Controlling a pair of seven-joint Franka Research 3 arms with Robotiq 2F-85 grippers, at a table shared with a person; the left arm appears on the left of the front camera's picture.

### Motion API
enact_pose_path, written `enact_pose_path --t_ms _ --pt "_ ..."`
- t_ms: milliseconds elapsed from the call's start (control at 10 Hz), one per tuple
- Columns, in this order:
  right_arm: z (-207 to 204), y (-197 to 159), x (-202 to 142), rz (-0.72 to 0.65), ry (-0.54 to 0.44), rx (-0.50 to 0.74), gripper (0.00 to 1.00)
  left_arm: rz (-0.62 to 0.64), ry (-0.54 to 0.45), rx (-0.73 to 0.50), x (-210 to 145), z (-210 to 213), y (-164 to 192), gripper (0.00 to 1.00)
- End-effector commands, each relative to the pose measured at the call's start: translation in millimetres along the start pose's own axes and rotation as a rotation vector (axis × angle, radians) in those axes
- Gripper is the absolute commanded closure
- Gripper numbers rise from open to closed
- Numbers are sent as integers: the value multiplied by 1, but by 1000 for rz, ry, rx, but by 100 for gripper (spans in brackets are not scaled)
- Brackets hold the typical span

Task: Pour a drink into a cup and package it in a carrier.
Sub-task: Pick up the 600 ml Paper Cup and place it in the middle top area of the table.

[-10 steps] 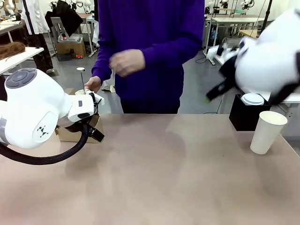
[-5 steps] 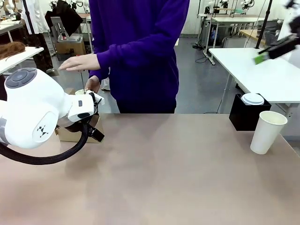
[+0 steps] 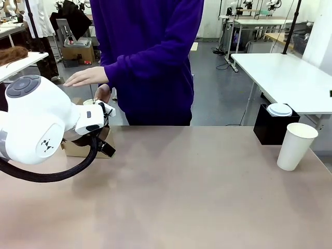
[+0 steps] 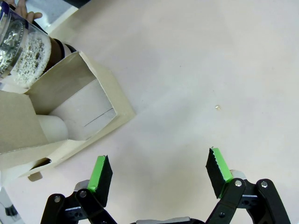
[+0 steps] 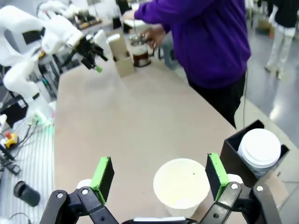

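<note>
currently both end effectors stand released: the left end effector (image 4: 159,164) hangs over the table (image 4: 196,70) just beside the carrier (image 4: 81,114), the right end effector (image 5: 160,169) off to the side of the empty cup (image 5: 181,183). risk: an off-centre descent can tip the light cup; a person's hand (image 3: 87,77) is at the glass pot (image 4: 21,51) next to the carrier, so left-arm motion may strike it.

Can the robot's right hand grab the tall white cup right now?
Not yet. The right gripper hangs open off to the side of the cup, still short of it, with nothing between its fingers. The black box stands close beside the cup.
</note>
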State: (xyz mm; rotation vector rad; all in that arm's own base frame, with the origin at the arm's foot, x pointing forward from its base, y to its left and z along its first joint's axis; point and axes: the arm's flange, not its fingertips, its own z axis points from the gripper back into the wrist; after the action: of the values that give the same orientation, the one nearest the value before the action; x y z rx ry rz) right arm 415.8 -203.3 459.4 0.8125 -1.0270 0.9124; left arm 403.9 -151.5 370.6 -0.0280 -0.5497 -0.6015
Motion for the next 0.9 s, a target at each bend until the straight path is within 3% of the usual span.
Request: enact_pose_path --t_ms 0,200,300,600,800 --pt "-11 -29 -36 32 -134 38 0 0 0 -1 0 0 0 0" --pt "-9 -36 -53 26 -213 47 0 0 0 -1 0 0 0 0" --pt "-8 -18 -53 11 -129 8 0 0 0 -1 0 0 0 0" --pt "-8 -18 -53 11 -129 8 0 0 0 -1 0 0 0 0" --pt "-5 -47 -79 -11 -222 36 0 0 0 -1 0 0 0 0"
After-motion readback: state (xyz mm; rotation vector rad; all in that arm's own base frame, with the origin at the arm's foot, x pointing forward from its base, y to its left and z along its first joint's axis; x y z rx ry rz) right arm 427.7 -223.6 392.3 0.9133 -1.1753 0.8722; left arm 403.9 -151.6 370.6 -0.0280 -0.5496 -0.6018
